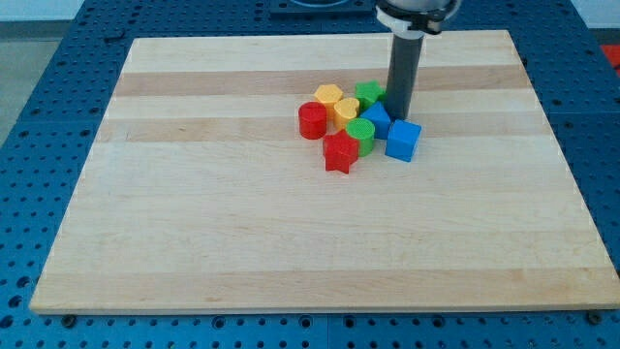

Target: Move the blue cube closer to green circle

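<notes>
The blue cube point(404, 140) sits on the wooden board, at the right end of a tight cluster of blocks. The green circle point(361, 134) lies to its left, with another blue block point(376, 120) between and slightly above them. My tip point(400, 113) stands just above the blue cube toward the view's top, next to the other blue block's right side. The dark rod rises from there to the view's top.
The cluster also holds a red cylinder point(312, 120), a red star point(341, 152), a yellow hexagon point(328, 97), a yellow block point(347, 110) and a green star point(368, 93). The wooden board point(194, 242) lies on a blue perforated table.
</notes>
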You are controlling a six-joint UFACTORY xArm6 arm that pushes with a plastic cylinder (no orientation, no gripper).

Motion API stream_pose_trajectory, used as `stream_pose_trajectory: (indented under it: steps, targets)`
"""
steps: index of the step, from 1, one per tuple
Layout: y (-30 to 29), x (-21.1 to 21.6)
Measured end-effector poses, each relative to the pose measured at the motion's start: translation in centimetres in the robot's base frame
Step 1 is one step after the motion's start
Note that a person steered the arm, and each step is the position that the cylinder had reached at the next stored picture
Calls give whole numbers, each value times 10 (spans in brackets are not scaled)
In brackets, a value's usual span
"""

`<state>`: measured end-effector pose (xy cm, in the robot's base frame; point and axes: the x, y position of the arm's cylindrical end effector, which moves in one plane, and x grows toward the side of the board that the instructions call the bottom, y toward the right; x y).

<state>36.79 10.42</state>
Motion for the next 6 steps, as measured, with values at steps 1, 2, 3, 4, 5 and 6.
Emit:
stream_pose_trajectory:
  steps: [1,2,3,4,5,6]
  targets:
    - [19,8]
    - [28,20]
    - [28,41]
    - [24,53]
    - [22,63]
    - [18,71]
